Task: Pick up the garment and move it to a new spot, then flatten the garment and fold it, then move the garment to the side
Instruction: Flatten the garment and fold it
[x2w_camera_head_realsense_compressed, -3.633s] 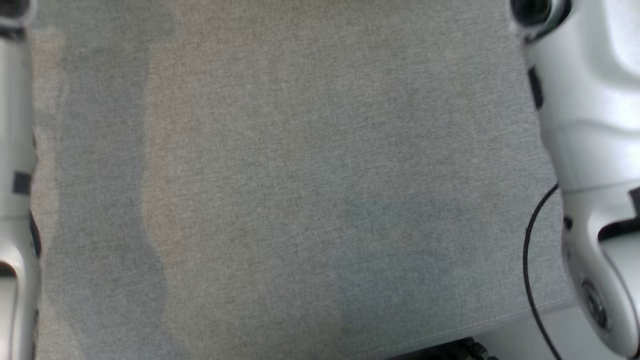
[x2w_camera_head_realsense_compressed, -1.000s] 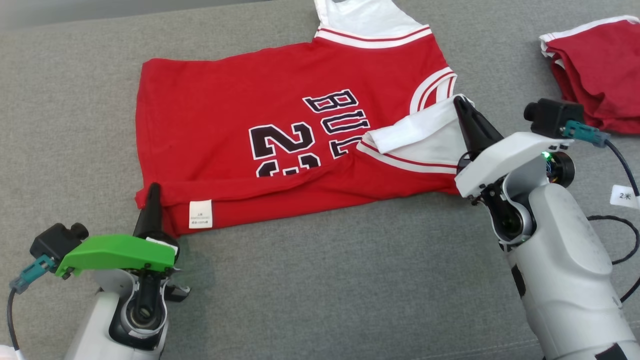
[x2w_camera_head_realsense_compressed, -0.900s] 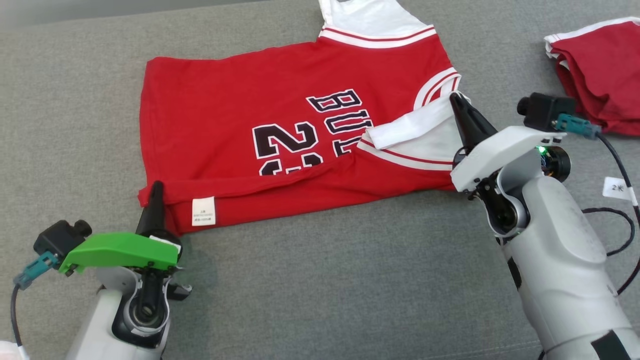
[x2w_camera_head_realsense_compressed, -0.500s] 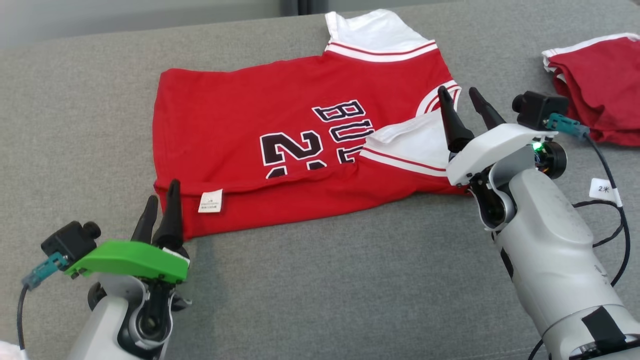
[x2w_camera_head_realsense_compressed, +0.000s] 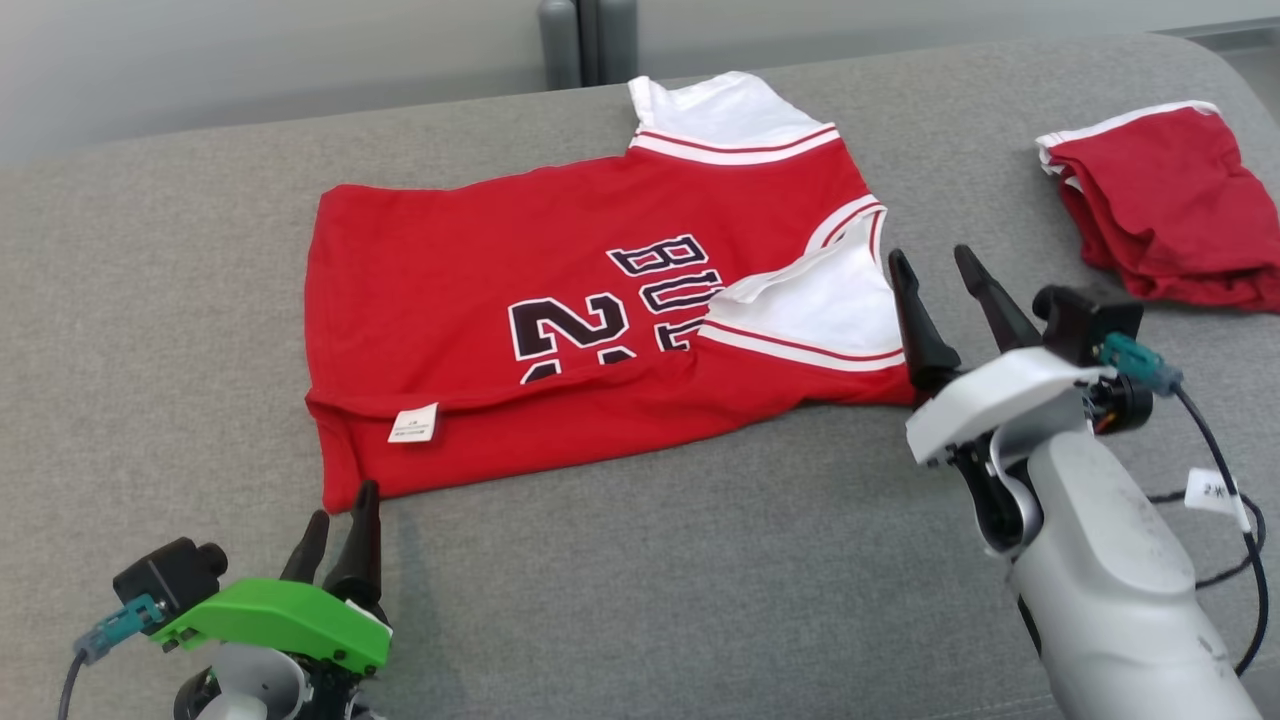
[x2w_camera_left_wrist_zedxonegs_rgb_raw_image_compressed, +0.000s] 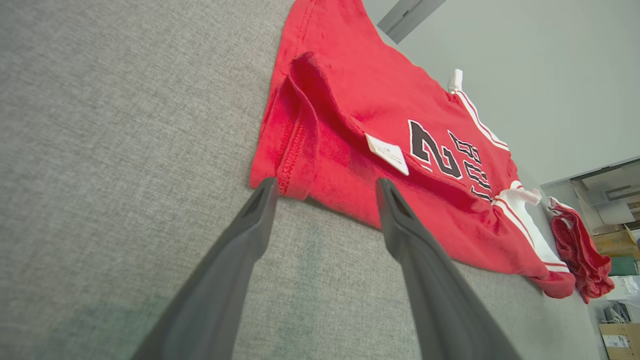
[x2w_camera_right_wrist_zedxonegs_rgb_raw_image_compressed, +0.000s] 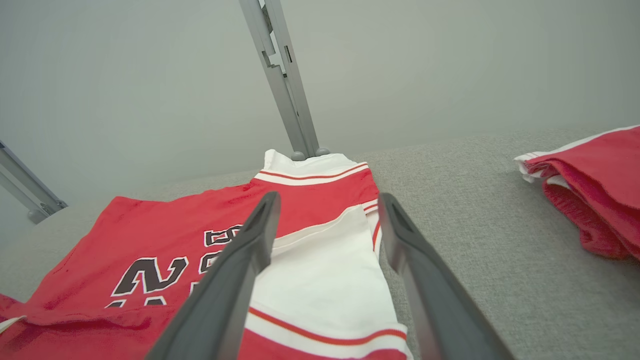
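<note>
1. Red cloth with white trim: the jersey (x2w_camera_head_realsense_compressed: 520, 290) lies spread on the grey fabric bench (x2w_camera_head_realsense_compressed: 700, 560), about the middle of the head view, chest side up.
2. Its near edge is doubled up over the front in a long band that runs from 7 o'clock to 4 o'clock and covers the lower part of the black number.
3. On that band, toward 7 o'clock, sits a small white label (x2w_camera_head_realsense_compressed: 413, 423).
4. One white sleeve (x2w_camera_head_realsense_compressed: 815, 310), at the jersey's 3 o'clock side, lies turned in over the chest; the other sleeve (x2w_camera_head_realsense_compressed: 715, 110) points out at 12 o'clock.
5. At 7 o'clock of the head view the left gripper (x2w_camera_head_realsense_compressed: 343, 500) has its jaws spread and grasps nothing; its tips are just beside the jersey's near left corner.
6. At 4 o'clock the right gripper (x2w_camera_head_realsense_compressed: 931, 253) also has its jaws released and empty, its tips just beside the outer edge of the turned-in sleeve.
7. A second red garment (x2w_camera_head_realsense_compressed: 1170, 205) with white edging lies bunched at 2 o'clock, well apart from the jersey.
8. A green cover (x2w_camera_head_realsense_compressed: 280, 620) caps the left wrist, with a small black camera (x2w_camera_head_realsense_compressed: 170, 575) at its 9 o'clock side.
9. A black cable (x2w_camera_head_realsense_compressed: 1215, 445) with a white tag hangs from the right wrist at 4 o'clock.
10. Behind the bench at 12 o'clock a grey post (x2w_camera_head_realsense_compressed: 588, 40) stands against a pale wall.
</note>
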